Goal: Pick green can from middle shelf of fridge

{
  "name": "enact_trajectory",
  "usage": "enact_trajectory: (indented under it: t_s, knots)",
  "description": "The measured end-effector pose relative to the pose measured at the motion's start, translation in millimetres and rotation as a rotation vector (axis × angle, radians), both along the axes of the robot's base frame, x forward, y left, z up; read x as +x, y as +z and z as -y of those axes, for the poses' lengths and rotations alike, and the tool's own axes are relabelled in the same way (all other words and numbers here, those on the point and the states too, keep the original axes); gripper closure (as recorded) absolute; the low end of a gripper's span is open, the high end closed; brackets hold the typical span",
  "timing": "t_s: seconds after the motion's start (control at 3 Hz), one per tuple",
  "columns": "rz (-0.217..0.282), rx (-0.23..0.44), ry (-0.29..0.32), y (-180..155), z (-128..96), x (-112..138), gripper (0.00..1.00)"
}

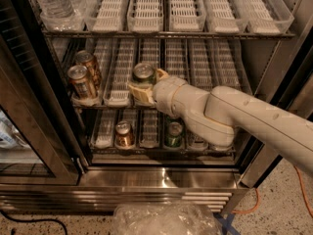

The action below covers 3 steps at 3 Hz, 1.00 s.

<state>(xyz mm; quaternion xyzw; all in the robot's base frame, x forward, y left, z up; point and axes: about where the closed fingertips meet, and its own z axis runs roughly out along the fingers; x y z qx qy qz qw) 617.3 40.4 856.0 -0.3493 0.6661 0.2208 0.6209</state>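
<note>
One fridge (161,177), door open. On the middle shelf (117,102): green can (144,71), upright at a centre lane's front, clasped by the gripper (148,83), fingers pressed against its sides; two copper cans (82,81) at left. Lower shelf (146,148): one brown can (123,133), one dark green can (173,134). Top left: water bottles (53,1).

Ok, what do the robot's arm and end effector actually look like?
The arm is off-white, made of smooth, rounded, tube-like segments that meet at a bulbous joint. No cables or markings show on it. Its end effector, at the front of the middle shelf, is a yellower cream colour.
</note>
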Motion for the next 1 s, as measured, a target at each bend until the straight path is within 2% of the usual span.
enact_trajectory:
  t_s: [0.67,1.0]
  knots:
    - [0.009,-0.019,0.007,8,11,-6,1.00]
    - [0.065,-0.022,0.057,46,10,-25,1.00]
